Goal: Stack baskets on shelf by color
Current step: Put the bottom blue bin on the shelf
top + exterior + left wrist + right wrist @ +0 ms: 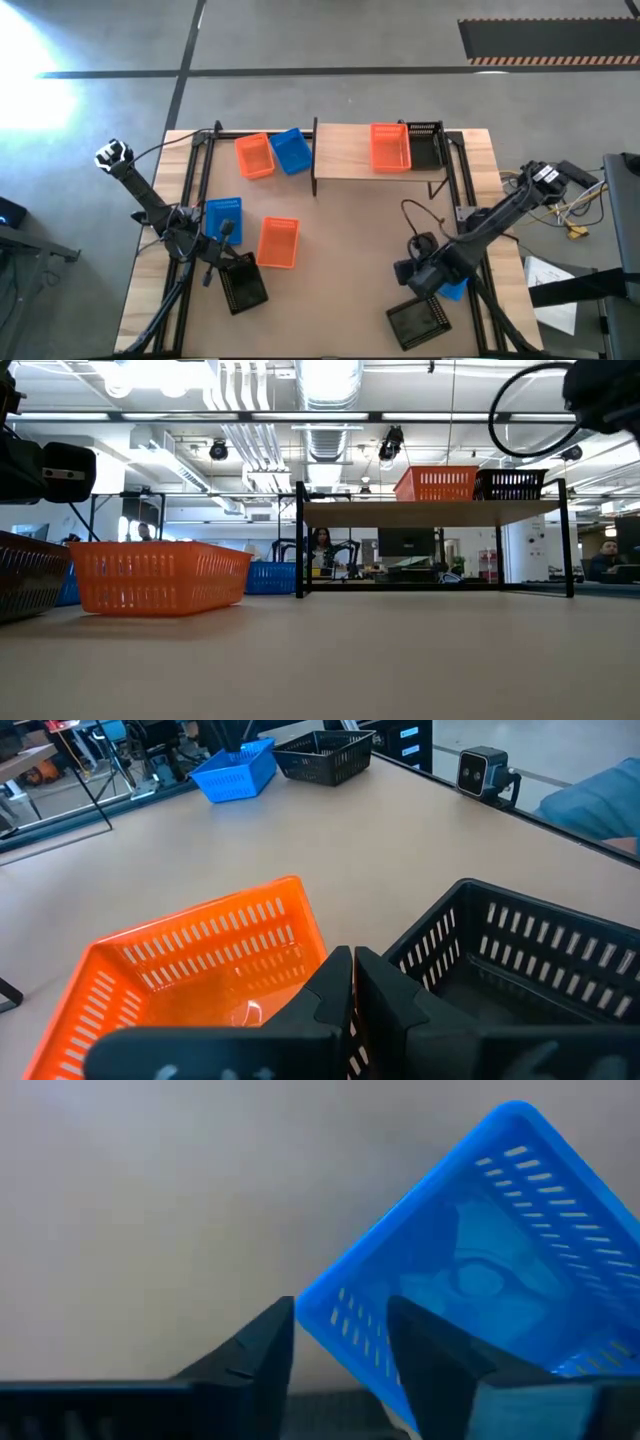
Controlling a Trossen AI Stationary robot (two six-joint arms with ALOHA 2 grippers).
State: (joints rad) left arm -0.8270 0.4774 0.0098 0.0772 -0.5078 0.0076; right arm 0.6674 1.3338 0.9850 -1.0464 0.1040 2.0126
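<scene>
No legible brands, labels or writing anywhere. Shelf (350,152) at desk (340,250) rear, carrying orange basket (390,147) beside black basket (425,145). Right gripper (340,1340) fingers spread astride rim of blue basket (500,1270), front right. Left gripper (353,990) fingers clenched, empty, above loose orange basket (190,970) and black basket (520,960).

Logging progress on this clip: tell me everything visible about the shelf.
The shelf is a pale wooden board on thin black metal legs, standing level at the table's far edge. On its right end sit an orange basket and a black basket side by side; the rest of the board is bare. From table height the space beneath it is open. Neither gripper is near it.
</scene>
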